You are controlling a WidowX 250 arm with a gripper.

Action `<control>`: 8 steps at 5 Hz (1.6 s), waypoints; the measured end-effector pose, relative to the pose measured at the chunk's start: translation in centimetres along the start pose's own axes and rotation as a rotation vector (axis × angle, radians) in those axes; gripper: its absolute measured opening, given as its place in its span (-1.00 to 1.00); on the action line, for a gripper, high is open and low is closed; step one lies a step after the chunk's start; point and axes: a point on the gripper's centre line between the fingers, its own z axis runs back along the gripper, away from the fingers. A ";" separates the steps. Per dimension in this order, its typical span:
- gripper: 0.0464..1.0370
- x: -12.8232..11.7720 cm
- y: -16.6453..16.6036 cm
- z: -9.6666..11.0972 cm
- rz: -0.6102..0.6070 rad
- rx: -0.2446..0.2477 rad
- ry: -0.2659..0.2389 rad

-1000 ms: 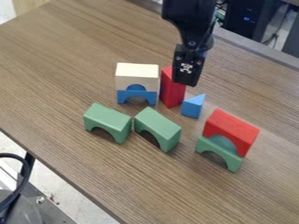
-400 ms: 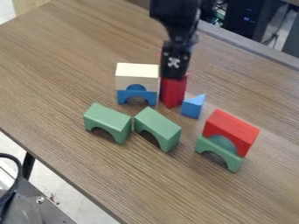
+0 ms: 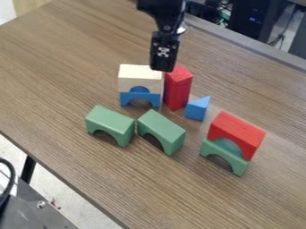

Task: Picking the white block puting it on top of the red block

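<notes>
My gripper hangs over the worktop, towards its far edge, pointing down; from here I cannot tell whether my jaws stand wide or narrow. In the camera view my tip overlaps the upper right corner of the white block, though I cannot tell whether I touch it. That block sits on a blue arch, with a rounded blue piece in the cutout between them. Just beside this stack, on the side towards the worktop's right edge, the red block stands upright, and next to it is a blue wedge.

Nearer the worktop's front left edge I have two green arches, the left one and the right one, standing close together at different angles. Farther from me, to their right, a red arch rests on a lower green arch, with a rounded green piece between. Past the front left edge curves a black cable; beyond the far edge is dark equipment.
</notes>
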 end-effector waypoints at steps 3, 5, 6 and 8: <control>0.93 2.6 -2.1 -3.0 0.102 0.025 -0.040; 0.92 3.2 -2.2 -5.8 0.101 0.054 -0.091; 0.86 3.1 -2.2 -6.9 0.101 0.068 -0.099; 0.11 3.4 -1.8 -7.9 0.131 0.087 -0.104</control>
